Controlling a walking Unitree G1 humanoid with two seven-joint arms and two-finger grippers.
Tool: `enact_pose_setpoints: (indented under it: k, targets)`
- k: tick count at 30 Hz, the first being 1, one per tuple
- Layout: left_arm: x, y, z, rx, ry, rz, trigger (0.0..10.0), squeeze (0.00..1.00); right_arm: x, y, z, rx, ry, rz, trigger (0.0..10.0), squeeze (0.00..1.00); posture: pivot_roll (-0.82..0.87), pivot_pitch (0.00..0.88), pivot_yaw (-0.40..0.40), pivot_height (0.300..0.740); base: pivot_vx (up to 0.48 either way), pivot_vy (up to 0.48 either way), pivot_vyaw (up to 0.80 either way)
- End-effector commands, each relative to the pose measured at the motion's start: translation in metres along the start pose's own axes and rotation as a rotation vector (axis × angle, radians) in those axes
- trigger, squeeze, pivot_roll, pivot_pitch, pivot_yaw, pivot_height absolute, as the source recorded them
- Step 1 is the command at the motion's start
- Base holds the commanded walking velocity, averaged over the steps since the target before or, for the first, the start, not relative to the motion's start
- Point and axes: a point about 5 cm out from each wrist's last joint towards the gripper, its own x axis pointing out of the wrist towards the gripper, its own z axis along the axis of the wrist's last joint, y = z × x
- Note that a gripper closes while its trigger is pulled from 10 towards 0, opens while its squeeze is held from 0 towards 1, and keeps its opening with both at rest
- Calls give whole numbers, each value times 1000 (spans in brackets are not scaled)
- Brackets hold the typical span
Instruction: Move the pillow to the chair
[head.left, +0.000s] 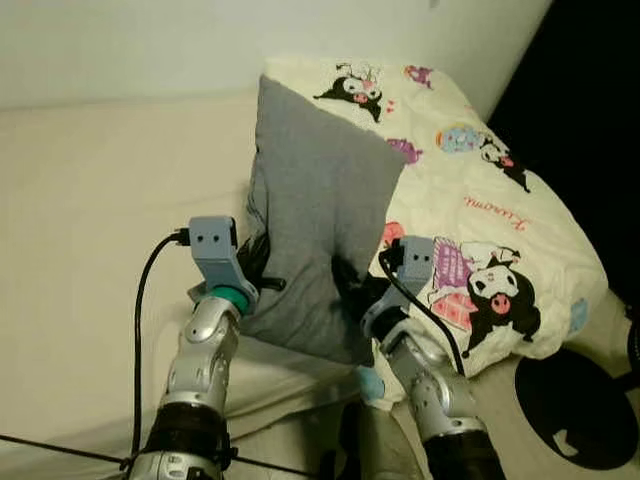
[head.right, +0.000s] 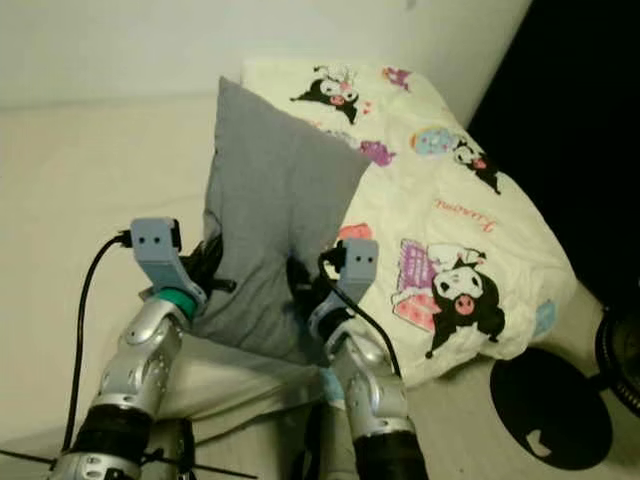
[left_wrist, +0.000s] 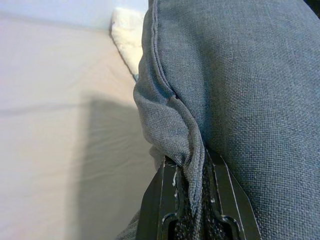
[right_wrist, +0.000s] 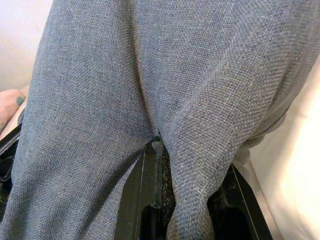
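A: Where's the grey pillow (head.left: 315, 230)?
B: Mid-frame, upright over the bed (head.left: 90, 200), hiding both fingertips. The left gripper (left_wrist: 192, 200) pinches its edge seam; the right gripper (right_wrist: 187, 200) pinches a fold.
A: Nearby?
B: A cartoon-print blanket (head.left: 480, 210), at right.

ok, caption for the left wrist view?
Left gripper pinching the seamed edge of the grey pillow, cream bed behind.

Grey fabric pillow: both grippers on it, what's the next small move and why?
Probably lift it straight up. The left gripper and right gripper each pinch a fold of the grey fabric pillow, which is held tilted over the cream bed against the cartoon-print blanket.
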Motion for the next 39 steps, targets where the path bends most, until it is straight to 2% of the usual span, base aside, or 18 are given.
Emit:
enact_pose_setpoints:
  k: [1,10,32,39]
  targets:
    - [3,-24,0,18,-8,-101,10000,0,10,24,2,-12,-11,103,10000,0,-25,0,-13,639,0,0,0]
    - [4,-25,0,11,-1,-106,10000,0,10,23,4,-10,-18,96,10000,0,-36,0,-14,655,0,0,0]
    - [4,-25,-3,12,10,-103,10000,0,8,19,5,-14,-16,81,10000,0,-52,0,-10,655,0,0,0]
    - [4,-26,-2,13,9,-106,10000,0,8,18,6,6,-25,76,10000,0,-50,0,-12,670,0,0,0]
